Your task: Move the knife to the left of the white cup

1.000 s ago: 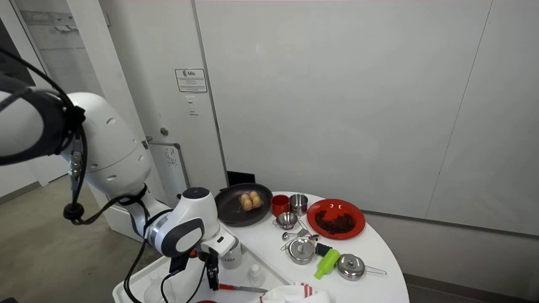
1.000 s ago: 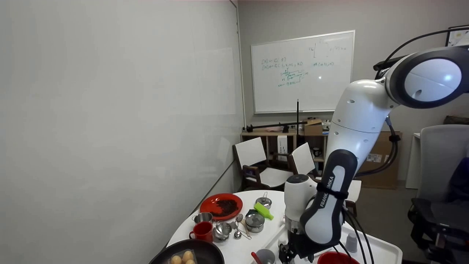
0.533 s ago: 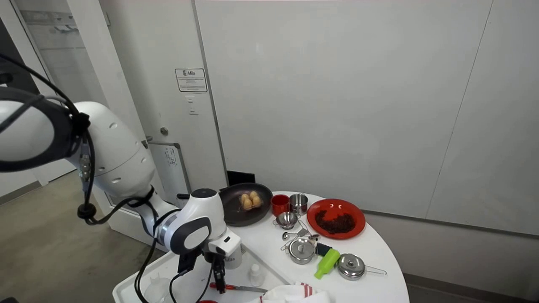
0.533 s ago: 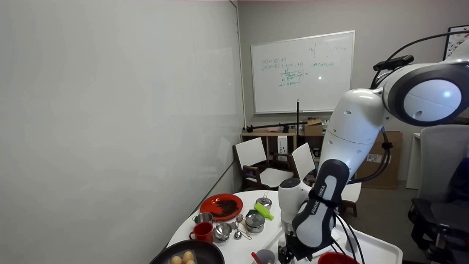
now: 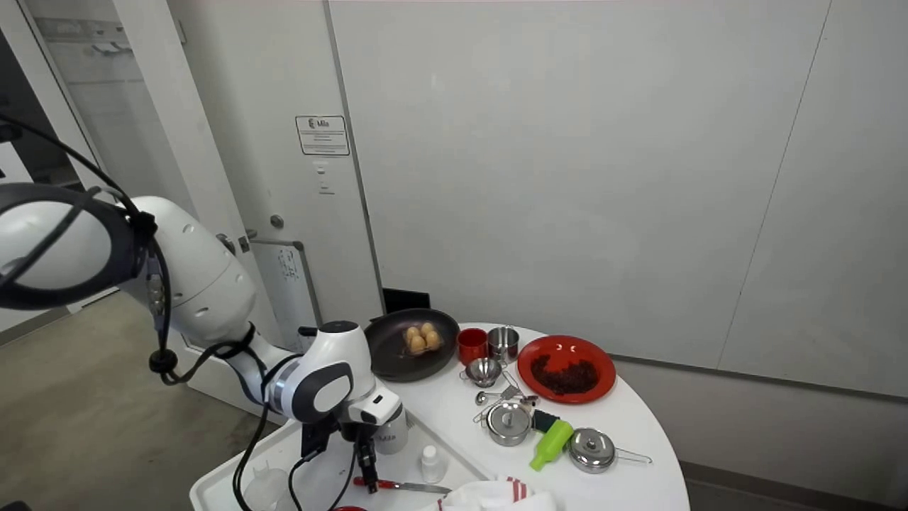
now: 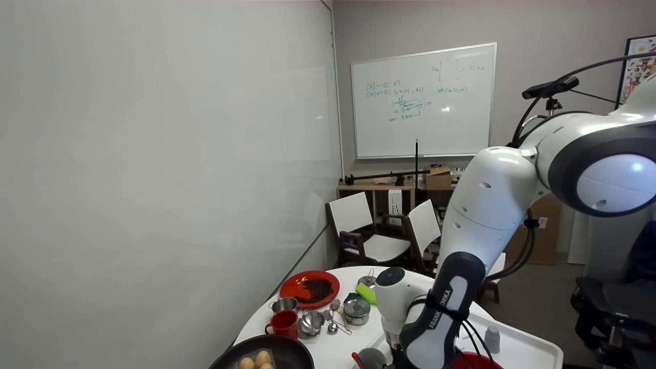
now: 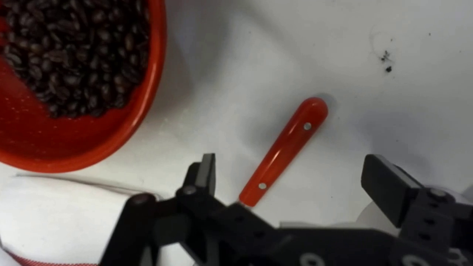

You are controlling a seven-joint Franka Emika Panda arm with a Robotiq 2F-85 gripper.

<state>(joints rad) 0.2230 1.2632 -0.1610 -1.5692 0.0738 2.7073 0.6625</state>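
Observation:
The knife lies on the white tray (image 5: 323, 472). Its red handle (image 5: 387, 485) and silver blade (image 5: 422, 487) show in an exterior view. The handle (image 7: 284, 151) also shows in the wrist view, lying diagonally between my spread fingers, with the blade hidden under the gripper. My gripper (image 7: 290, 162) is open and empty above the handle; its finger (image 5: 372, 488) overlaps the handle in an exterior view. The white cup (image 5: 391, 438), with dark lettering, stands on the tray just behind the gripper. It shows in an exterior view (image 6: 372, 357) beside a red-handled item, partly cut off.
A red bowl (image 7: 147, 99) with dark beans and a white towel (image 7: 63, 218) lie beside the knife. A small white bottle (image 5: 432, 465) stands near the blade. A dark pan (image 5: 379, 355), steel pots (image 5: 508, 424) and a green utensil (image 5: 552, 446) are on the table.
The arm has bent lower. In an exterior view my gripper moved right along the handle, then slightly back; in an exterior view it moved left and down. The knife has not moved.

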